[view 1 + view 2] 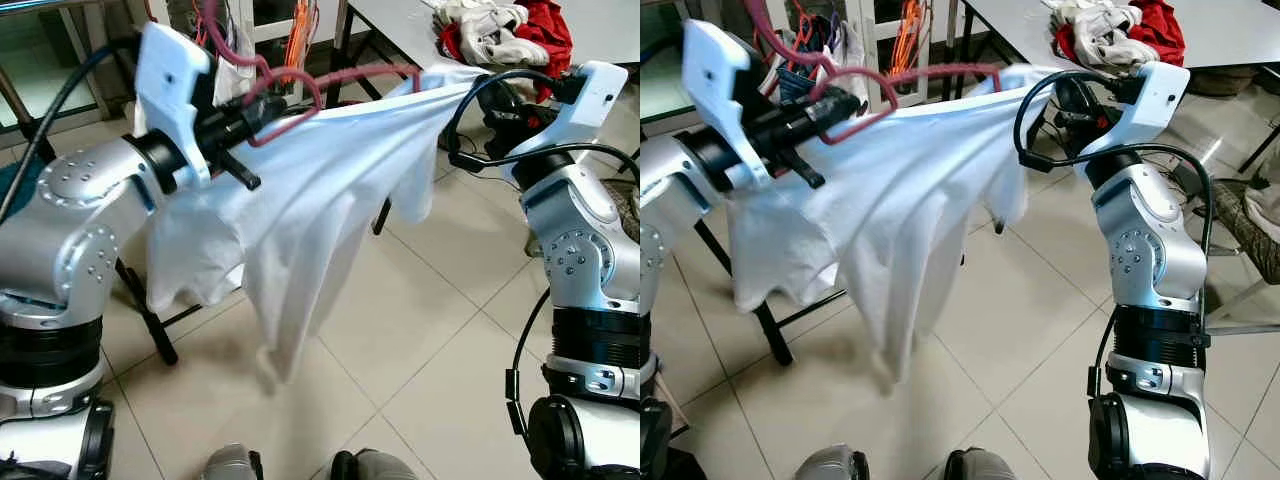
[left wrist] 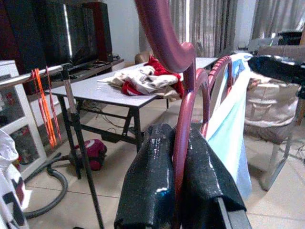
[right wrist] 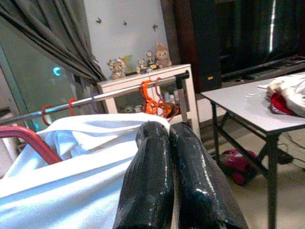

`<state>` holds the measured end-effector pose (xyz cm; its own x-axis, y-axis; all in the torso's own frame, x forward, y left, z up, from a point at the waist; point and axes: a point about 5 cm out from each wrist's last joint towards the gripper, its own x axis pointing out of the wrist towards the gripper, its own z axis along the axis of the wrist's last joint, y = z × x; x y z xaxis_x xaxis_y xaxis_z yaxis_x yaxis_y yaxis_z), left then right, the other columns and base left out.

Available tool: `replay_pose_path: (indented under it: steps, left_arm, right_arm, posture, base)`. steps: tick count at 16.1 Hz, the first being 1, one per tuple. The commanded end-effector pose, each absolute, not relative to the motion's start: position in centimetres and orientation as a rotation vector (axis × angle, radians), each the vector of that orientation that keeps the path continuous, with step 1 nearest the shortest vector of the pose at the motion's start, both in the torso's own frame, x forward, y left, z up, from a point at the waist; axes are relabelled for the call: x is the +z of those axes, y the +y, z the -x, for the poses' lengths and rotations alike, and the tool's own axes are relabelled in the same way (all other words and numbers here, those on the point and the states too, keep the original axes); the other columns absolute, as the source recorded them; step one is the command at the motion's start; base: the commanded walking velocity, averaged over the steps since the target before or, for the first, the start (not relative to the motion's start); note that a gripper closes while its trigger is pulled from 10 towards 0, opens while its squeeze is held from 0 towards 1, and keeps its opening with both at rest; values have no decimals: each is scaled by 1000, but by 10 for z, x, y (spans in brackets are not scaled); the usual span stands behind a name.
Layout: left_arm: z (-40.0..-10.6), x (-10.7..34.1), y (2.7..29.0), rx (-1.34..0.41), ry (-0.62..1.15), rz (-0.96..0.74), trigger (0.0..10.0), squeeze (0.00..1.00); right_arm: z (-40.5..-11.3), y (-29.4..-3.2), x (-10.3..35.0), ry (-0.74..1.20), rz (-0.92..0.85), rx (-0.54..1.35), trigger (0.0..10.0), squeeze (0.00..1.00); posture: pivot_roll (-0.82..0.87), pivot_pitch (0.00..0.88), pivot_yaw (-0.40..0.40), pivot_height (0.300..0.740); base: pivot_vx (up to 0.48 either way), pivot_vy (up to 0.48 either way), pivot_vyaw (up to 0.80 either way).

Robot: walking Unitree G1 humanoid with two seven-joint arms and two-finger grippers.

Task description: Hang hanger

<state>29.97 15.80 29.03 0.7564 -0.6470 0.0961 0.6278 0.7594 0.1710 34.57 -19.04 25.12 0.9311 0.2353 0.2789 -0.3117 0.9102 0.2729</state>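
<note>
A dark red hanger (image 1: pixel 360 75) carries a white T-shirt (image 1: pixel 310 190) that hangs in folds between my two arms, above the tiled floor. My left gripper (image 1: pixel 272 106) is shut on the hanger's neck just below the hook, and the left wrist view shows the red wire (image 2: pixel 183 109) clamped between its fingers (image 2: pixel 147 176). My right gripper (image 1: pixel 1065 95) is at the hanger's far end, shut on a pinch of the shirt's shoulder cloth (image 3: pixel 81 162). The shirt hides most of the hanger's bar.
A metal clothes rail (image 3: pixel 95 98) with orange hangers (image 1: pixel 300 35) stands behind the shirt. A grey folding table (image 1: pixel 400 20) at the back right bears a pile of clothes (image 1: pixel 500 30). Black rack legs (image 1: pixel 150 325) stand on the floor at left. A red vacuum (image 2: pixel 93 152) lies under the table.
</note>
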Motion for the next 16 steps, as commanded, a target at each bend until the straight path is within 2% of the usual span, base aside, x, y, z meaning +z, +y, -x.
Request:
replay_pose_path:
  steps: [1,3,4,5,6,7,10,13,16]
  left_arm:
    - [-301,301,166,-657,-190,-107,10000,0]
    - [-302,305,164,-661,-211,-29,10000,0]
    - [-298,303,161,-718,-193,6,10000,0]
    - [-295,301,160,-761,-169,-6,10000,0]
    - [-287,285,158,-831,-83,-138,10000,0]
    - [-286,280,158,-845,-63,-179,10000,0]
    - [-292,269,169,-758,-1,-274,10000,0]
    - [-297,287,175,-711,-108,-162,10000,0]
    - [-278,288,172,-909,-109,-158,10000,0]
  right_arm:
    - [-342,-208,256,-277,-349,214,0,0]
    - [-341,-204,253,-275,-359,221,0,0]
    - [-341,-206,253,-288,-383,198,0,0]
    - [-341,-208,255,-301,-400,187,0,0]
    - [-342,-215,263,-343,-433,160,0,0]
    - [-342,-218,266,-353,-439,153,0,0]
    - [-342,-234,278,-398,-428,119,0,0]
    - [-341,-241,268,-331,-367,115,0,0]
    - [-339,-256,263,-308,-312,75,0,0]
  posture:
    - [-5,42,-72,740]
    - [-7,44,-75,740]
    - [-5,44,-74,740]
    - [-5,43,-74,740]
    - [-5,44,-73,740]
    - [-5,44,-73,740]
    - [-4,45,-74,740]
    - [0,46,-77,740]
    - [1,45,-78,740]
  base:
    - [0,0,0]
    - [0,0,0]
    - [0,0,0]
    - [0,0,0]
    - [0,0,0]
    - [0,0,0]
    - [0,0,0]
    - [0,0,0]
    - [0,0,0]
